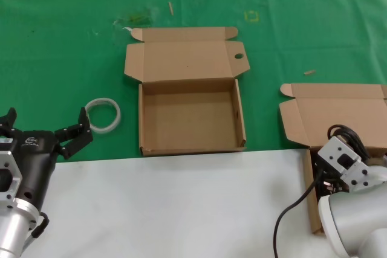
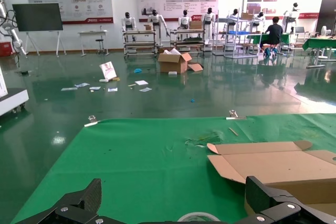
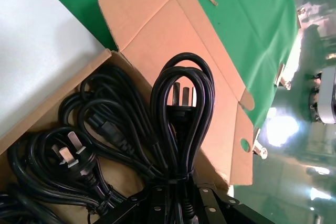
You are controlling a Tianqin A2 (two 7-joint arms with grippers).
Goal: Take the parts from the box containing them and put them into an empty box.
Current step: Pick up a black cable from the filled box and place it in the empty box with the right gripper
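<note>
The empty box (image 1: 144, 119) lies open at the table's middle, its lid folded back with a round-holed tab (image 1: 238, 56). At the right edge stands the box containing the parts (image 1: 312, 197), lid (image 1: 338, 113) open. My right gripper (image 1: 337, 152) reaches into it. In the right wrist view this gripper (image 3: 181, 190) is shut on one coiled black power cord (image 3: 181, 103), gripped at its tie, loops pointing away. Several more cords (image 3: 89, 140) lie in that box (image 3: 52, 109). My left gripper (image 1: 71, 138) waits open at the left, holding nothing (image 2: 176, 205).
A white ring (image 1: 103, 115) lies on the green cloth (image 1: 60, 58) just beyond my left gripper, and shows between its fingers (image 2: 198, 216). The near part of the table (image 1: 181, 209) is white. A black robot cable (image 1: 290, 209) hangs by my right arm.
</note>
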